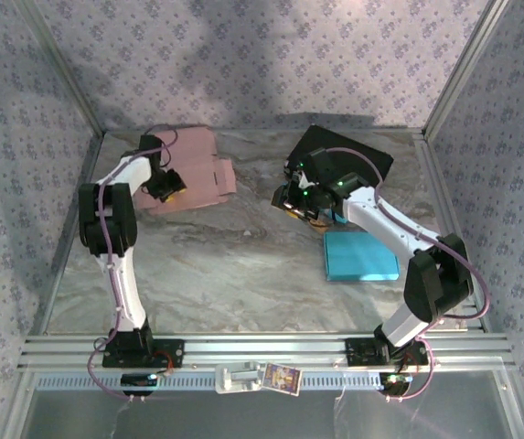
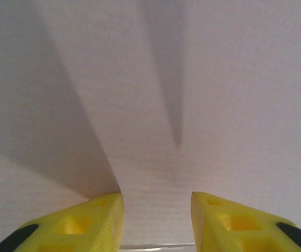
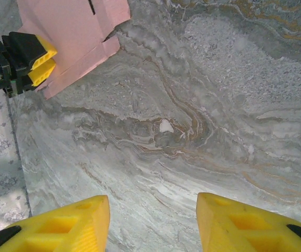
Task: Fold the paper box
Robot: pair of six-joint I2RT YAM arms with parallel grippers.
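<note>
Jaws of the left gripper [image 2: 156, 202] stand parted, gripping nothing, poised just above the flat pink box [image 1: 197, 165], which lies unfolded at 11 o'clock on the table [image 1: 243, 265]. The right gripper [image 3: 153, 202] is likewise released, its yellow tips apart over bare marble near the middle. Behind it, at 1 o'clock, lies a black sheet [image 1: 358, 155]. A teal block [image 1: 362, 256] rests at 4 o'clock, beside the right arm.

Grey table [image 1: 243, 265] with swirly marble lines, pale walls [image 1: 335, 55] with tiny flower dots stood on three sides, shiny metal posts [image 1: 60, 69] ran up the corners, a metal rail [image 1: 262, 347] lay along the near edge, a soft shadow [image 1: 229, 37] fell on the back wall
</note>
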